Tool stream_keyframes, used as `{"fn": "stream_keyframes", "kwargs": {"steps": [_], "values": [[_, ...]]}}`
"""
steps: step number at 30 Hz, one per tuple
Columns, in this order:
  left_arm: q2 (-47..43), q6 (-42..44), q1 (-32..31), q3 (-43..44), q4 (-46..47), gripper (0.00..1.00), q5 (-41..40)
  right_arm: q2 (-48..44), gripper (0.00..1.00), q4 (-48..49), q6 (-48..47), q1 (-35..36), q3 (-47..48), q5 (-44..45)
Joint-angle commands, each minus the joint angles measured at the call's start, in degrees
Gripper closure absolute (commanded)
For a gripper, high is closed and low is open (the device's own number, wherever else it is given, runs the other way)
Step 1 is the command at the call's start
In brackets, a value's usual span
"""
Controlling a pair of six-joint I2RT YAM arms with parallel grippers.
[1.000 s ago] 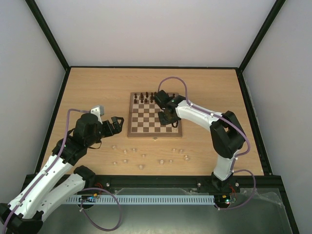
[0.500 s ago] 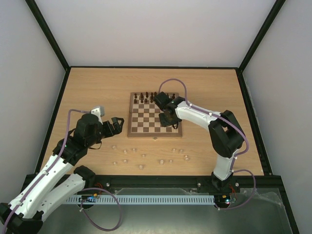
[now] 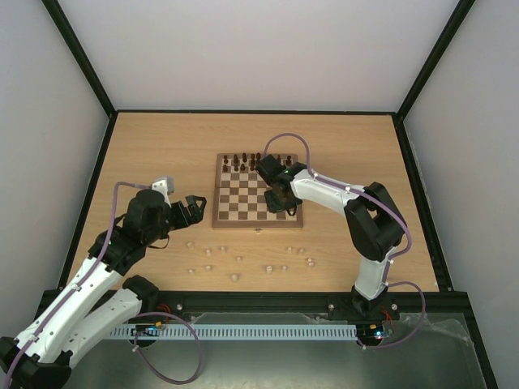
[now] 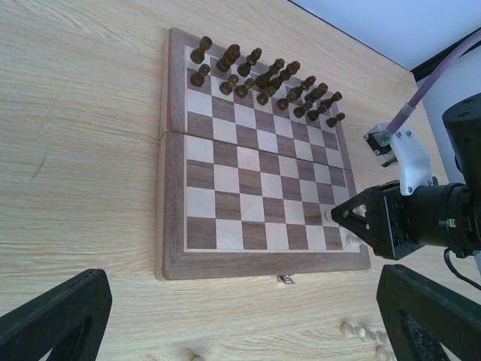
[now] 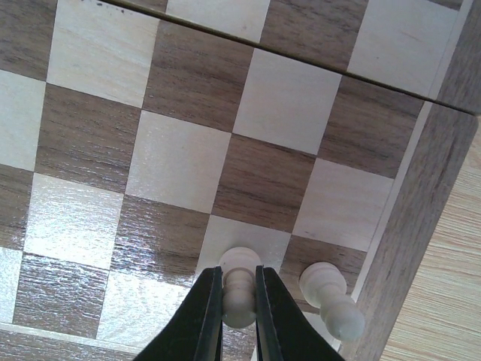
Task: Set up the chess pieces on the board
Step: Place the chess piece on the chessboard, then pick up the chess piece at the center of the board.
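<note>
Seating a pale pawn [image 5: 239,265] on the board [image 5: 188,75]
Right gripper [image 5: 239,284] pinches it, left gripper [image 3: 195,208] gapes; I'd lower, then release.

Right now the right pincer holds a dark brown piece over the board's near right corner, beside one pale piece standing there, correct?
No. The held piece is pale beige, not dark brown; the right wrist view shows it. The right pincer does hold it over the board's near right corner, beside one standing pale piece.

Bright, even light — board [image 5: 71,214] glare
</note>
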Motion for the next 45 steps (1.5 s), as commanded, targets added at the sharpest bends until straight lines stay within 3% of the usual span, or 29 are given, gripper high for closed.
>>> {"fn": "stream_keyframes", "kwargs": {"steps": [1,20,33,38,45], "values": [[-0.4,0.2,-0.1,-0.8,0.7,0.00,0.7,1.3,0.91,-1.2,-0.3,-0.4,-0.8,-0.4],[0.0,0.4,-0.1,-0.9,0.8,0.01,0.1,-1.4,0.67,-1.7,-0.4,-0.3,0.6,-0.8],[1.3,-0.1,0.0,0.8,-0.5,0.01,-1.3,-16.9,0.29,-3.2,-0.7,2.4,1.8,-9.0],[2.2,-0.8,0.1,0.8,-0.9,0.01,-1.7,-20.0,0.27,-3.8,0.7,9.8,0.2,-9.7],[0.5,-2.1,0.2,0.4,-1.7,0.00,-1.6,-18.8,0.41,-1.0,4.2,18.8,-5.6,-8.8]]}}
